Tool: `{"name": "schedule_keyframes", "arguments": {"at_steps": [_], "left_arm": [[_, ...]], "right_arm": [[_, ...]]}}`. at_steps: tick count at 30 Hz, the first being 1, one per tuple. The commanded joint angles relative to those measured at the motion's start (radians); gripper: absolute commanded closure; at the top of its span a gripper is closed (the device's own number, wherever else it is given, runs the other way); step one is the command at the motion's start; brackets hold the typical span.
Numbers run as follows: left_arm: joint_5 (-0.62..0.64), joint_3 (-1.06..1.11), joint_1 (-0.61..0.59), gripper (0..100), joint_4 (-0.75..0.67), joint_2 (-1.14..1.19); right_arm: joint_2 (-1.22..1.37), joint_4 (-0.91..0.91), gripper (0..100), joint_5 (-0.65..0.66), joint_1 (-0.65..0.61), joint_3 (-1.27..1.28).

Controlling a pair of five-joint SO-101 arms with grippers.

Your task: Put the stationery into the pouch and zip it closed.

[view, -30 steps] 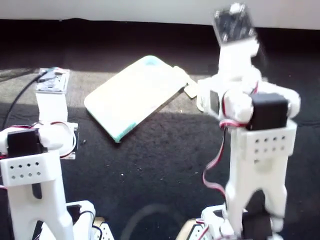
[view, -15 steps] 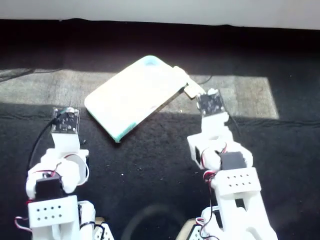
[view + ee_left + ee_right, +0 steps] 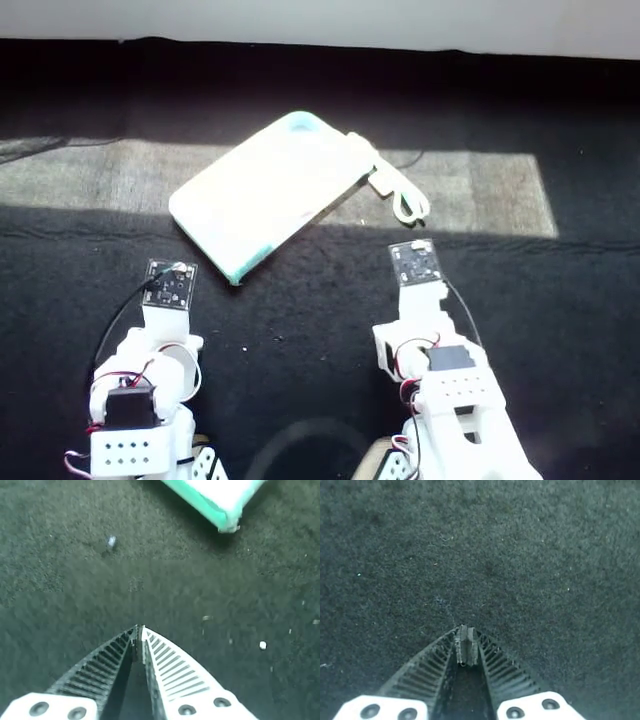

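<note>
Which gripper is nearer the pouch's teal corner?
Left. The left gripper sits just short of the pouch corner; the right gripper is farther off, over bare mat.

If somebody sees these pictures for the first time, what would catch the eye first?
The pale pouch with a teal edge stands out first. It lies slanted in the sunlit strip of the dark mat, and its looped strap trails beside one corner. Nearer the camera, the left gripper and the right gripper hang over the mat, both with fingers shut and holding nothing.
</note>
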Motion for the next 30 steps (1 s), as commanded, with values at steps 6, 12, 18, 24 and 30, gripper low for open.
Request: {"name": "schedule_keyframes", "arguments": {"at_steps": [6, 12, 18, 24, 30], "left_arm": [[0.009, 0.018, 0.015, 99, 0.014, -0.004], [0.012, 0.012, 0.015, 99, 0.014, -0.004], [0.012, -0.002, 0.033, 99, 0.014, -0.004], [0.012, -0.045, 0.038, 99, 0.014, -0.004], [0.012, 0.019, 0.042, 99, 0.008, -0.004]], "right_arm": [[-0.008, -0.005, 99.3, -0.163, 0.007, 0.025], [-0.038, -0.005, 99.3, -0.278, 0.027, 0.061], [-0.297, 0.008, 99.3, -0.227, 0.041, 0.176], [-0.717, 0.122, 99.0, -0.221, 0.047, 0.309], [-0.885, 0.268, 99.0, -0.221, 0.041, 0.302]]}}
